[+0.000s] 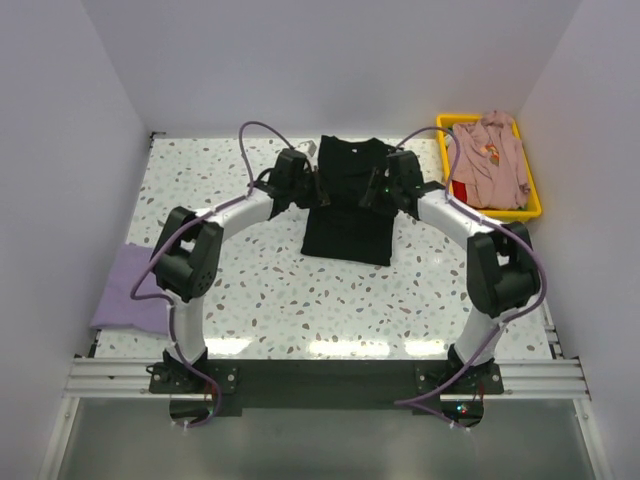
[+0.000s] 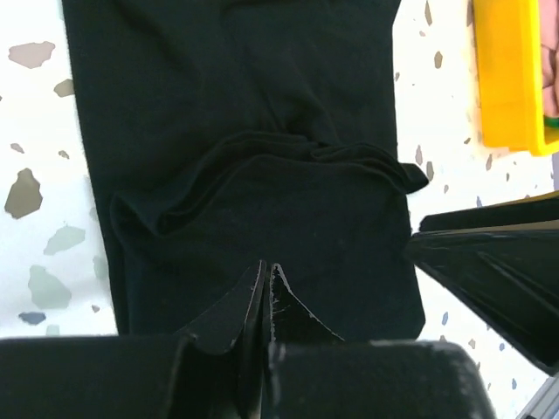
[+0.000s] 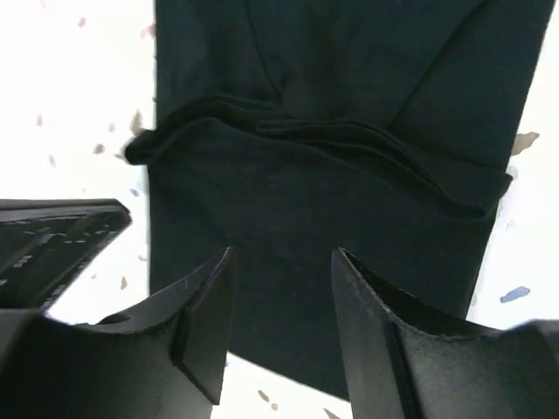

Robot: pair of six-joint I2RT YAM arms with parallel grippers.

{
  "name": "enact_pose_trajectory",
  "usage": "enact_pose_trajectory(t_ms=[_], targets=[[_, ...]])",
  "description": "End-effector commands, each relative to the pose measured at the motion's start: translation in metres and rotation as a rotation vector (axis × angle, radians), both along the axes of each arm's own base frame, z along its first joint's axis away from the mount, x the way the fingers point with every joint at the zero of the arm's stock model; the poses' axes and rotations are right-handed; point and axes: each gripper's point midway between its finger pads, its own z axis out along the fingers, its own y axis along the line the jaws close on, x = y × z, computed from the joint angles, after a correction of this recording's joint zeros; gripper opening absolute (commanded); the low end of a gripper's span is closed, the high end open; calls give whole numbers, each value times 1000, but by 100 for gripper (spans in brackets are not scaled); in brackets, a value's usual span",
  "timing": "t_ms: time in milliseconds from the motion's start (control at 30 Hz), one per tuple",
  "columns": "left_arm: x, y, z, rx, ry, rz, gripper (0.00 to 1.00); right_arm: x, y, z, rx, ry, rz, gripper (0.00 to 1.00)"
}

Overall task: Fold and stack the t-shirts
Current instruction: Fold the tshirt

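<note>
The black t-shirt (image 1: 345,205) lies in the middle of the table (image 1: 300,290) as a narrow panel with its sleeves apparently tucked in; both wrist views show a doubled, rumpled edge running across it, so one layer already lies over another; the folding of this tee looks part done, not finished.

The left gripper (image 2: 266,271) hangs over the cloth on the near side of that ridge with its fingers pressed together; black against black, I cannot tell whether a pinch of fabric sits between them or they are merely closed above it. The right gripper (image 3: 281,257) sits over the same end of the shirt with its fingers spread and nothing between them; the two wrists are near each other, one toward each side of the panel.

The next move probably calls for both claws to take matching corners of one end and carry it evenly over the ridge, keeping the layers from slipping; the rumpled edge may want smoothing first.

The lavender t-shirt (image 1: 125,285) lies flat at the table's left edge, a likely base for the stack; the pink t-shirt (image 1: 487,160) is heaped unfolded in the yellow bin (image 1: 535,205) at the far right.
</note>
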Motion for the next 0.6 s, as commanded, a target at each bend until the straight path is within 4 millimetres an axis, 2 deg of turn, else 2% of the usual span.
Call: enact_pose_trajectory(t_ms=[0,33,100,133,167,333,400,500,567], targets=[[18,-4,-2,2,-25,-20,2,11,-19,-26,-102,48,-25,49],[21,-7,-7,13,-17,-34,2,16,-19,-25,-106,44,-21,47],[24,-10,-14,17,-10,-51,2,17,-18,-41,-128,84,-8,43],[25,-8,-26,39,12,-57,2,23,-17,-40,-129,78,-9,42],[33,-10,-20,37,-7,-58,2,25,-17,-42,-135,83,-2,41],[61,2,-24,40,-42,-39,9,48,-19,-48,-166,76,-16,40],[69,8,-28,45,-39,-32,12,54,-28,-50,-184,85,-36,40],[81,20,-45,69,-3,-13,12,65,-39,-51,-179,93,-64,40],[83,19,-55,60,11,-20,13,70,-43,-53,-178,94,-72,40]])
